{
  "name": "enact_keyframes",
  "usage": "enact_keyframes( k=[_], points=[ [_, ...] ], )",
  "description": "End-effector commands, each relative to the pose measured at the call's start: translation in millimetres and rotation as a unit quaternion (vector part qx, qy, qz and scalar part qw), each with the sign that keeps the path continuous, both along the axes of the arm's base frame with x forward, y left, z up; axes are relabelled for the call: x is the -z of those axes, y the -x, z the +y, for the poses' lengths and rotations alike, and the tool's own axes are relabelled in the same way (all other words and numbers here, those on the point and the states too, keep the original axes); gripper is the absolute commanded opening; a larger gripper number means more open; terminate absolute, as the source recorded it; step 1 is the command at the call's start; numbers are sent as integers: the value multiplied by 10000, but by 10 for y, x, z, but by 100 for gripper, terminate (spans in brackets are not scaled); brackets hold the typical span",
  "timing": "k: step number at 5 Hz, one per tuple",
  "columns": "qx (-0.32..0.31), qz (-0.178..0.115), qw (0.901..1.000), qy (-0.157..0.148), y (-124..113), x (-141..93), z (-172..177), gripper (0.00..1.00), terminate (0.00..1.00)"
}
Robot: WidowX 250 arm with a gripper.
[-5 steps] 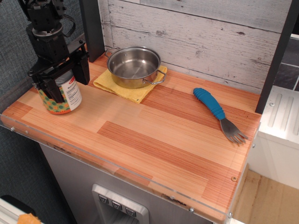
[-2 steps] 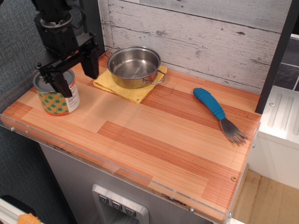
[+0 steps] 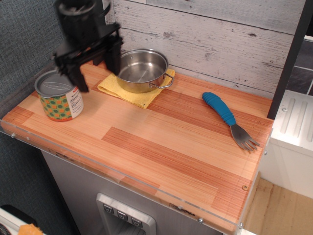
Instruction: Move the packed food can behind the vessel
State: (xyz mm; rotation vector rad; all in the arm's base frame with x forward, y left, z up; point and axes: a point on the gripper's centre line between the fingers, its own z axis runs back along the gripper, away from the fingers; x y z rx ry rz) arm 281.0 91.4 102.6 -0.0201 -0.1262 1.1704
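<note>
The packed food can (image 3: pixel 59 96), with a grey lid and a green, orange and yellow circle label, stands upright at the table's left end. The vessel (image 3: pixel 140 69), a shiny steel pot with two loop handles, sits on a yellow cloth (image 3: pixel 133 91) to the can's right, near the back wall. My gripper (image 3: pixel 97 67) is blurred with motion; its jaws are open and empty. It hangs above the table between the can and the vessel, to the can's upper right, apart from the can.
A blue-handled metal fork (image 3: pixel 226 117) lies at the right of the wooden table (image 3: pixel 161 147). A grey plank wall (image 3: pixel 220 34) rises behind. A dark post (image 3: pixel 288 58) stands at the right edge.
My gripper has let go of the can, lifted off it and moved right and back toward the vessel. The can stays at the left end.
</note>
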Motion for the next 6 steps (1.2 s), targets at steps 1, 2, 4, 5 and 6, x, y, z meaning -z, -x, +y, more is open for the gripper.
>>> enact_keyframes(
  k=[1,2,4,5,6],
  points=[
    [1841,81,9819,-438,173,-418,-136,100,0],
    [2529,157,9671,-226,351,-489,-122,100,0],
    [4074,207,9120,-434,394,-598,-294,100,0],
    [4840,-24,8736,-511,270,-659,-507,100,0],
    [4840,-24,8736,-511,270,-659,-507,100,0]
  ],
)
